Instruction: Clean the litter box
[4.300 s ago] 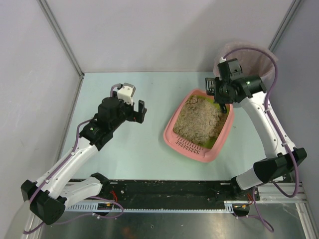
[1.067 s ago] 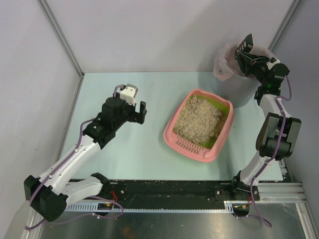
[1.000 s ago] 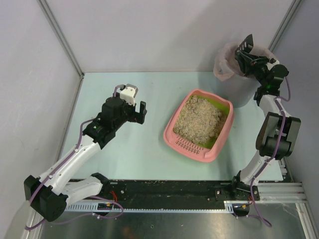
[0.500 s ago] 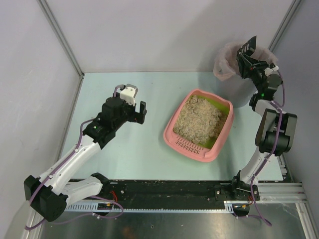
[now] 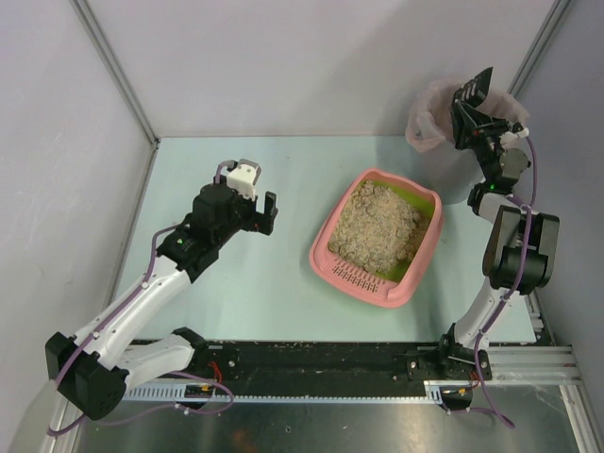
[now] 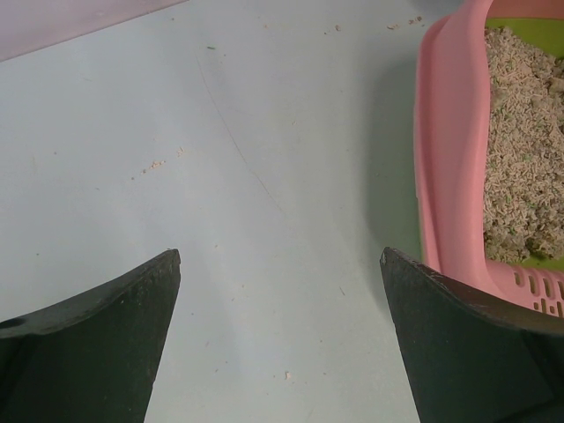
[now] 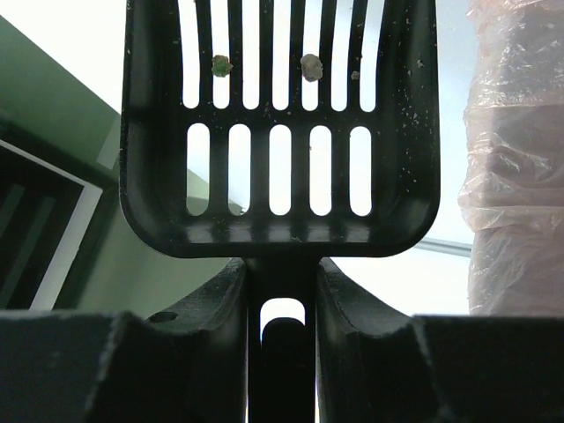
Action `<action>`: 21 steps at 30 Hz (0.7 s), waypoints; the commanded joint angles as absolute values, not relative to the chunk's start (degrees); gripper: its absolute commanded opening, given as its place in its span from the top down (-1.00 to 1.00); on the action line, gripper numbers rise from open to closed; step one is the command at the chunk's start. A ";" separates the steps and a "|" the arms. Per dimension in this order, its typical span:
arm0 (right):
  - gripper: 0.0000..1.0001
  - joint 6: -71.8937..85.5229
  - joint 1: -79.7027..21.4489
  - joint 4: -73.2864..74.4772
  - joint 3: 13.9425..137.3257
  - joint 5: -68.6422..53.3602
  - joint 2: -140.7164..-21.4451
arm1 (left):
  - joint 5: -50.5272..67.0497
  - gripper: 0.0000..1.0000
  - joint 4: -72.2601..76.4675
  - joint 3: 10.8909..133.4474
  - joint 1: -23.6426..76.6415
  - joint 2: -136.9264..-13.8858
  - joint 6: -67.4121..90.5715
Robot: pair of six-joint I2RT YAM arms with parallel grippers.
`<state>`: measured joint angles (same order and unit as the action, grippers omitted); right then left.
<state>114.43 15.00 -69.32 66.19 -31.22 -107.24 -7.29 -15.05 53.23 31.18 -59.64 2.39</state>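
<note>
The pink litter box [image 5: 332, 243] with beige litter lies at the table's middle right; its left wall also shows in the left wrist view [image 6: 445, 132]. My right gripper [image 5: 472, 115] is shut on the handle of a black slotted scoop [image 7: 280, 132] and holds it raised over the grey bucket lined with a pinkish bag [image 5: 427, 115]. Two small clumps stick in the scoop's slots. My left gripper [image 5: 264, 212] is open and empty, hovering over bare table left of the litter box.
The bag's crinkled plastic [image 7: 520, 159] fills the right side of the right wrist view. Litter crumbs lie scattered on the pale green table [image 6: 159, 163]. Grey walls close the back and sides.
My right arm has lifted the scoop out of the litter box to above the bucket and tilted it further upward. The left arm has stayed still.
</note>
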 commanded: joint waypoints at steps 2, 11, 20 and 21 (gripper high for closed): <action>1.00 136.67 14.68 -72.42 65.48 -30.32 -104.07 | -7.56 -0.99 -13.36 53.17 31.46 -59.59 0.53; 1.00 137.11 14.68 -73.74 67.41 -29.80 -100.20 | -7.21 -0.99 -13.27 53.17 31.46 -59.68 0.70; 1.00 137.29 15.12 -73.83 65.66 -30.15 -101.87 | -7.47 -1.00 -13.36 53.09 31.46 -59.94 0.70; 1.00 137.29 15.12 -73.39 64.96 -29.54 -101.69 | -7.47 -0.99 -13.36 53.09 31.46 -60.03 0.62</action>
